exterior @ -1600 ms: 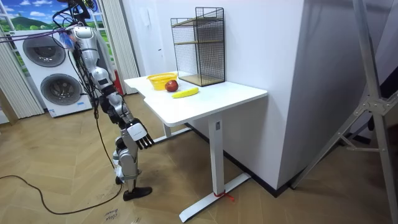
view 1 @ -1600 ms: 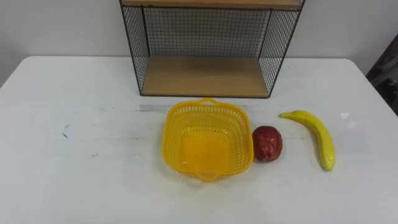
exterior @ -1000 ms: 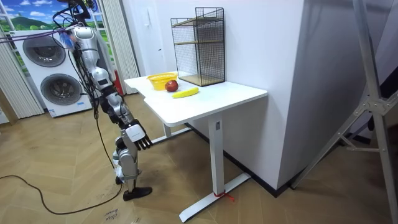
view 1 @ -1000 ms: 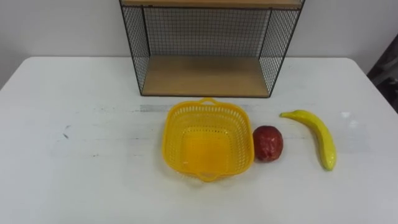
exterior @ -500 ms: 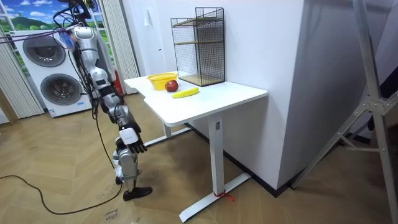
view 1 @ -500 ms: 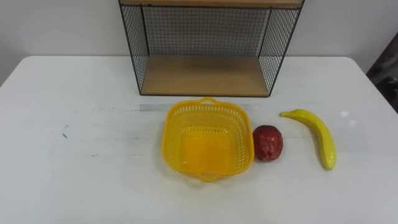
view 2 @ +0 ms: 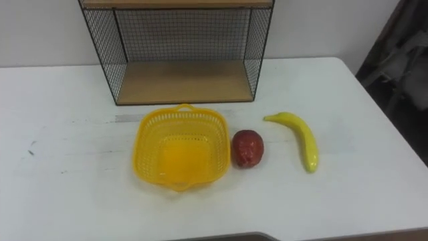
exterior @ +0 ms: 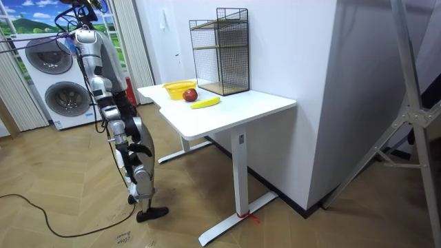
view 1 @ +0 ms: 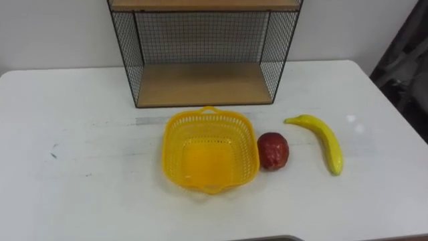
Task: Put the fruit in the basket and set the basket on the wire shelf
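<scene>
The right hand (exterior: 140, 148) hangs low beside the robot's thigh in the room view, well apart from everything on the table; it is open. The robot stands upright on the wooden floor (exterior: 62, 179) at the table's end on the room view's left, with two washing machines (exterior: 58, 86) behind it.

The white table (view 1: 80, 167) has broad bare room left of the basket and a narrower strip between the basket and the near edge. Its right edge runs just past the banana.

The yellow basket (view 1: 175, 152) sits near the middle of the table, open side up, its bottom showing bare. Its two small handle tabs face the shelf and the near edge. The wire shelf (view 1: 204, 84) stands just behind it against the wall (view 1: 53, 33), open to the front, with its lower wooden board bare.

The red fruit (view 1: 273, 150) lies on the table just beside the basket's right rim; whether they touch I cannot tell. The banana (view 1: 319, 140) lies further right, apart from the red fruit. Its long axis runs on a slant: one tip points back and left toward the shelf's right corner, the other toward the near edge.
</scene>
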Available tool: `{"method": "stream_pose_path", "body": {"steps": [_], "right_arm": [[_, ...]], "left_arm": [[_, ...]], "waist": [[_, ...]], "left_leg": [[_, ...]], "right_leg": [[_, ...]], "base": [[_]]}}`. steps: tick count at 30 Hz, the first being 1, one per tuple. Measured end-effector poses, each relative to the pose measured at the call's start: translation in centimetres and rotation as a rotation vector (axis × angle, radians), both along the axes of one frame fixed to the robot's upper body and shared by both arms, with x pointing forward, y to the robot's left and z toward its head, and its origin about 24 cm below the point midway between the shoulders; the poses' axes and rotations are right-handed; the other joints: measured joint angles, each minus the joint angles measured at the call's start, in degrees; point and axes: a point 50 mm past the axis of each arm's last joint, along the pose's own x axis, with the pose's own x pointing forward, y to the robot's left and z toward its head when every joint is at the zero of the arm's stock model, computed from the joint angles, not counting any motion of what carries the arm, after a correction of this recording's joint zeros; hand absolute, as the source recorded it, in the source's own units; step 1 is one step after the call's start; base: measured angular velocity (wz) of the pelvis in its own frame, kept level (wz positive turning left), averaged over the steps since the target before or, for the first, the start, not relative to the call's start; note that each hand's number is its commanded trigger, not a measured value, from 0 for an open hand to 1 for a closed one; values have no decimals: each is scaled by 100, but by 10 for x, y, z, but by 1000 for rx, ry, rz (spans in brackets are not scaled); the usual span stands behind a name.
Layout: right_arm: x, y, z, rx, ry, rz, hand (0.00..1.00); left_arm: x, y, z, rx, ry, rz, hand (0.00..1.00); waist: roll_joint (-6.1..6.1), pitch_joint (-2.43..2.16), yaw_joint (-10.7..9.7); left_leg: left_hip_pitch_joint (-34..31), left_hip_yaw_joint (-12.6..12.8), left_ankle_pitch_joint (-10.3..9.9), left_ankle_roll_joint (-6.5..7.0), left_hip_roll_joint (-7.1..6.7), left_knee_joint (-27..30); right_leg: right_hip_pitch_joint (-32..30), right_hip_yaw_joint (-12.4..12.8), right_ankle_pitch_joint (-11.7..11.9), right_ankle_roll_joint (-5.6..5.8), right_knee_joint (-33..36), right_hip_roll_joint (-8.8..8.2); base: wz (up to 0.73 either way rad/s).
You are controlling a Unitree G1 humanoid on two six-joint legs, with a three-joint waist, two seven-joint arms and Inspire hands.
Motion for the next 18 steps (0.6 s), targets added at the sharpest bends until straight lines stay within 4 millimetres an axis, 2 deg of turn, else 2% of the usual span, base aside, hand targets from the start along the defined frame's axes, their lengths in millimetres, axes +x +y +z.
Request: {"method": "stream_pose_path", "body": {"steps": [3, 6, 12, 15, 16, 17, 18], "right_arm": [[5, -15, 6, -44, -10, -125, 0], [17, -30, 13, -93, -24, -198, 0], [56, -69, 39, -263, -84, -231, 0], [71, -80, 51, -325, -133, -238, 0], [82, -86, 60, -361, -161, -231, 0], [92, -92, 71, -411, -189, -216, 0], [97, -95, 76, -441, -198, -204, 0]], "left_arm": [[-6, 3, 2, 27, 10, 19, 0], [-5, 6, 3, 66, 1, 22, 0], [7, 15, 6, 107, -61, -5, 0], [11, 16, 7, 113, -85, -12, 0], [12, 16, 7, 115, -98, -16, 0], [14, 16, 7, 114, -106, -23, 0], [14, 16, 7, 114, -106, -28, 0]], "waist": [[-16, -7, -104], [-69, -4, -112], [-135, 17, -97], [-134, 16, -95], [-156, 3, -54], [-125, 23, -32], [-123, 23, -25]], "left_leg": [[10, 0, 1, 0, -5, 0], [7, 23, 2, 0, -4, -3], [-11, 68, 3, -1, -3, -16], [-51, 74, 3, -1, -6, -7], [-103, 99, 4, -1, -6, -6], [-152, 132, 5, 0, -6, -6], [-183, 141, 5, 0, -6, -4]], "right_leg": [[9, -5, 1, 1, 4, -5], [-58, 43, -31, -7, 93, -4], [-87, 67, -28, -5, 75, 4], [-133, 78, -28, -4, 81, 4], [-209, 116, -25, -5, 106, 10], [-285, 155, -19, -6, 137, 15], [-291, 164, -19, -6, 157, 15]], "base": [[0], [-8], [-2], [-2], [-15], [-15], [-9]]}}
